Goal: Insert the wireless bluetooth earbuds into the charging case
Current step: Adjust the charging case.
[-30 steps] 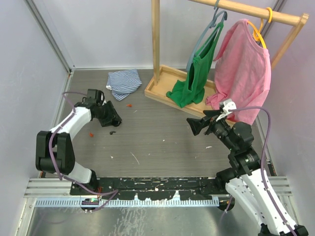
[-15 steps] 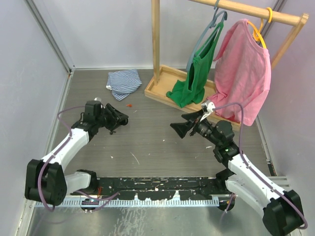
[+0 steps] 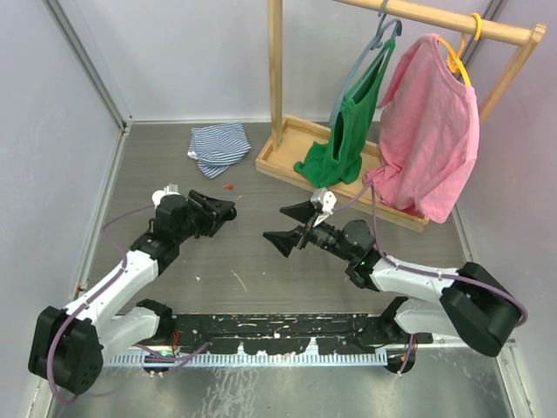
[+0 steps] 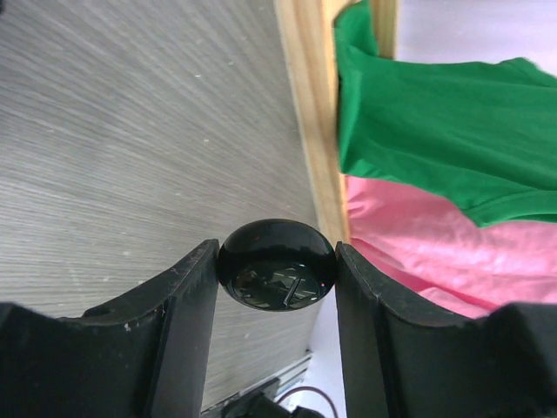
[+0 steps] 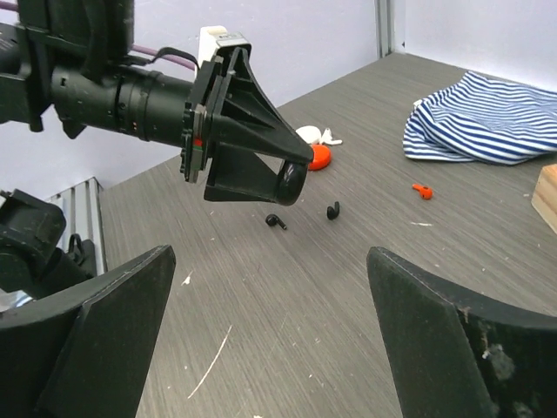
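The left arm (image 3: 113, 279) is lying low and extended from its base toward the middle of the surface (image 3: 261, 274), its wrist pointing right. The left end effector (image 3: 222, 209) is pinching a round black charging case (image 4: 277, 265) between its two fingers (image 4: 187, 305), one pad on each side, and is holding it clear of the surface. The right arm (image 3: 418, 280) is lying low too, extended leftward. The right end effector (image 3: 287, 226) is facing the left one across a gap, its fingers (image 5: 104, 322) standing spread wide with nothing between them.
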